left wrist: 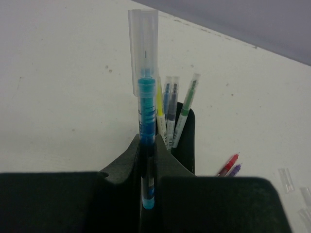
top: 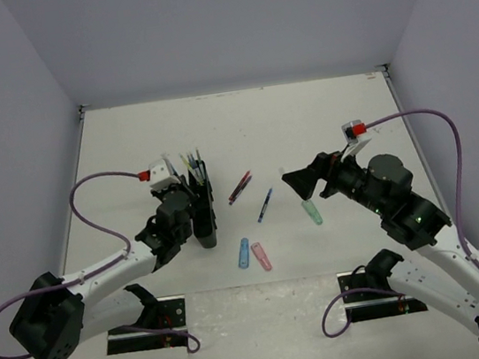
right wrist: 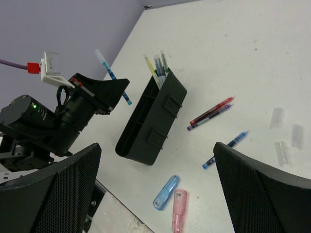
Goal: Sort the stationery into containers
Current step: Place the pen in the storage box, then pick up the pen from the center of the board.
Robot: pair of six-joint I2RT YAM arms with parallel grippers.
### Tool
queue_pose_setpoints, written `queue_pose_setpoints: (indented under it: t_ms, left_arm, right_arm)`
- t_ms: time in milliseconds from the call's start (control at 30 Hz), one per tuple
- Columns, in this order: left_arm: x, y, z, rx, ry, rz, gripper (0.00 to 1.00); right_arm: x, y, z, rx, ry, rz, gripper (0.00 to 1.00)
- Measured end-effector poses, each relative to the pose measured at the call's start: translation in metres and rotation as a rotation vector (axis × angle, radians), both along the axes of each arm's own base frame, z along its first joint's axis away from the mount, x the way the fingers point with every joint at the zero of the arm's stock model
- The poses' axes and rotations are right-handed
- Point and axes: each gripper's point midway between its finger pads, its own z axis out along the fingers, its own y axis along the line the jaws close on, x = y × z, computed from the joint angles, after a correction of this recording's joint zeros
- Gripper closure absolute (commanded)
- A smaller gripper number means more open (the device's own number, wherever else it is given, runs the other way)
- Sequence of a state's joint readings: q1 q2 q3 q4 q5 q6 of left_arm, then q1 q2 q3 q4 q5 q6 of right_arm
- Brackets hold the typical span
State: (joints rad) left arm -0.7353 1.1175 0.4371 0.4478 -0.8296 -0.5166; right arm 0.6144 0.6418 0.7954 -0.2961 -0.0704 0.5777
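My left gripper [top: 188,206] [left wrist: 147,145] is shut on a blue pen [left wrist: 146,111] with a clear cap. It holds the pen upright beside the black organiser [top: 204,216] [right wrist: 155,121]. Several pens [left wrist: 170,104] [right wrist: 158,68] stand in the organiser's far compartment. On the table lie a red pen [top: 242,184] [right wrist: 214,109], a purple pen [right wrist: 209,119], a blue pen [top: 264,204] [right wrist: 226,148], and chunky blue [top: 244,253] [right wrist: 166,191], pink [top: 261,256] [right wrist: 179,209] and green [top: 313,212] pieces. My right gripper [top: 301,184] [right wrist: 156,145] hangs open above the table, right of the loose pens, holding nothing.
Small clear caps [right wrist: 277,116] lie on the table to the right of the loose pens. The white table is walled at the left, back and right. Both arm bases sit at the near edge.
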Motion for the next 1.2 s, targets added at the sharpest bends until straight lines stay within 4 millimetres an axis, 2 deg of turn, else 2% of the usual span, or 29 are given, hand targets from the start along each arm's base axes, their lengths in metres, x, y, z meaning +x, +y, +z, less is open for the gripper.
queue_pose_setpoints:
  t_ms: [100,267,500,633,867,1000,1200]
  left_arm:
    - [0.0,-0.002,-0.012,-0.002,0.022,0.002,1.0]
    - [0.001,-0.008,-0.022,-0.024,0.036,-0.018,1.0]
    - [-0.001,-0.02,-0.023,-0.063,0.032,-0.064,1.0]
    - [-0.011,-0.034,-0.026,-0.057,0.038,-0.111,1.0]
    - [-0.041,-0.059,0.0,-0.108,-0.016,-0.186,1.0]
    - [-0.055,-0.055,0.003,-0.153,-0.022,-0.187,1.0]
    - [-0.067,-0.041,-0.025,-0.149,0.029,-0.168,1.0]
  right_arm:
    - [-0.002,-0.001,-0.008,-0.008,0.013,0.002,0.01]
    - [-0.003,-0.001,-0.008,-0.007,0.012,0.006,0.01]
    - [-0.003,-0.001,-0.013,-0.012,0.02,0.007,0.01]
    - [-0.003,-0.001,-0.014,-0.013,0.022,0.007,0.01]
    - [-0.004,-0.001,-0.012,-0.009,0.017,0.01,0.01]
    - [-0.006,-0.001,-0.013,-0.007,0.016,0.017,0.01]
    - [-0.007,0.001,-0.019,-0.014,0.028,0.025,0.01]
